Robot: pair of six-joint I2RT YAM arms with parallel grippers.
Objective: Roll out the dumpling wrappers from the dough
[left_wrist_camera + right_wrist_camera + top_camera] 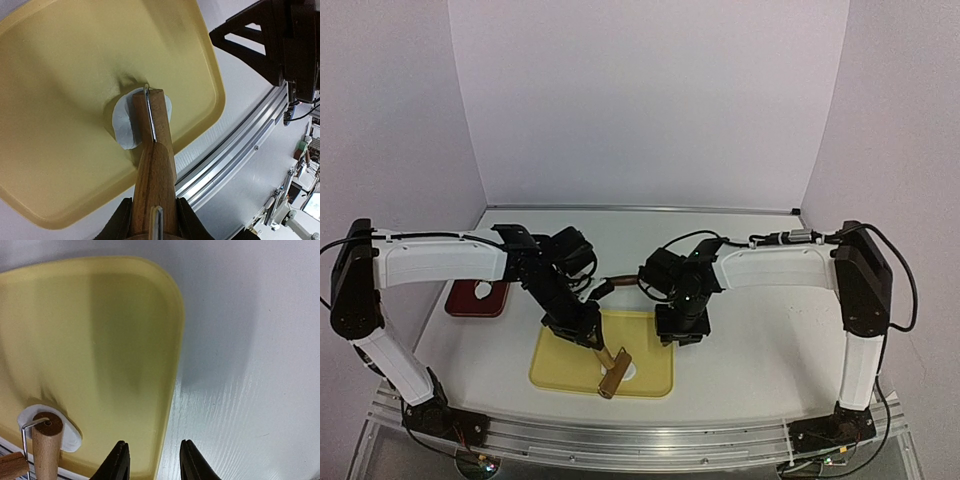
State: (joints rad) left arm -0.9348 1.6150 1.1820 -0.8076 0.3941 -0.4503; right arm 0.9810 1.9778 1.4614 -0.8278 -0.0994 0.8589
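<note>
Left gripper (154, 219): clamped on rolling pin (152, 150)
Dumpling wrapper (122, 127): under pin's tip (beyond those fingers (120, 222))
Right gripper (151, 460): partly open, empty

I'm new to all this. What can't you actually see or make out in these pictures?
- Dumpling wrapper: in the left wrist view its middle is hidden under the wooden roller; in the top view it is too small to judge its shape.
- Red thing: in the top view the left arm covers its far edge, and it is too small to identify.
- Left gripper: cut off by the bottom edge.
</note>
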